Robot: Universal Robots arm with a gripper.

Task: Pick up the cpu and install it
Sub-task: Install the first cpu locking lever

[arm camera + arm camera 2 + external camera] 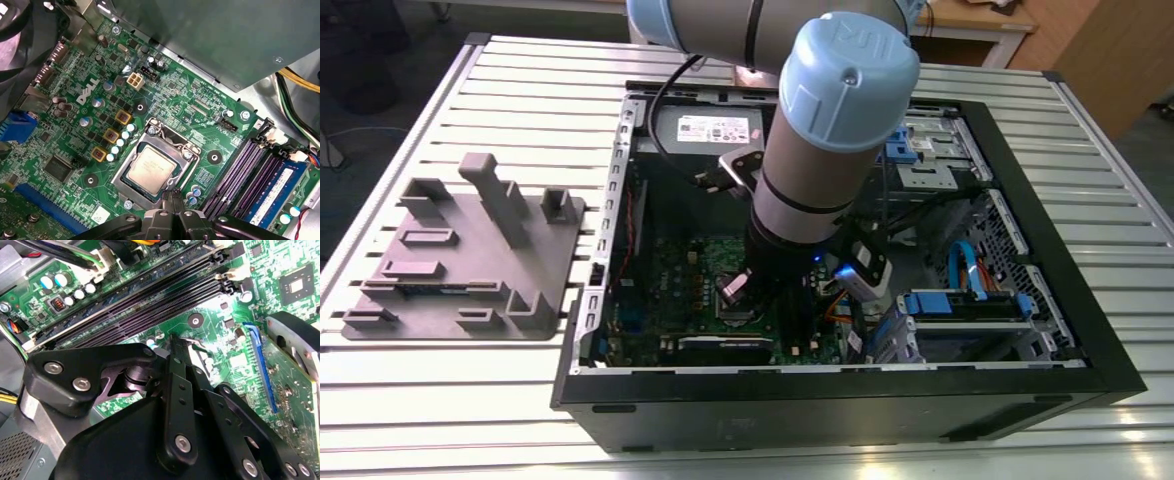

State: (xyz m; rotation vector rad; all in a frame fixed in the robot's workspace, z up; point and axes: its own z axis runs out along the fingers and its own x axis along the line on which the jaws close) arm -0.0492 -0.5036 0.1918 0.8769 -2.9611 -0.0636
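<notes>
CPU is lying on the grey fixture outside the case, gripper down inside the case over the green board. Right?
Not the CPU part. The first wrist view shows the CPU lying in the socket on the green board, not on the grey fixture. The rest holds: the gripper is down inside the case, over the board.

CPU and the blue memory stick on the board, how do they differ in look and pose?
The cpu is a silver-grey square; the memory stick is a long, narrow blue strip. The cpu lies flat inside the socket frame; the memory stick stands on edge beside the purple slots. Both sit on the green motherboard.
</notes>
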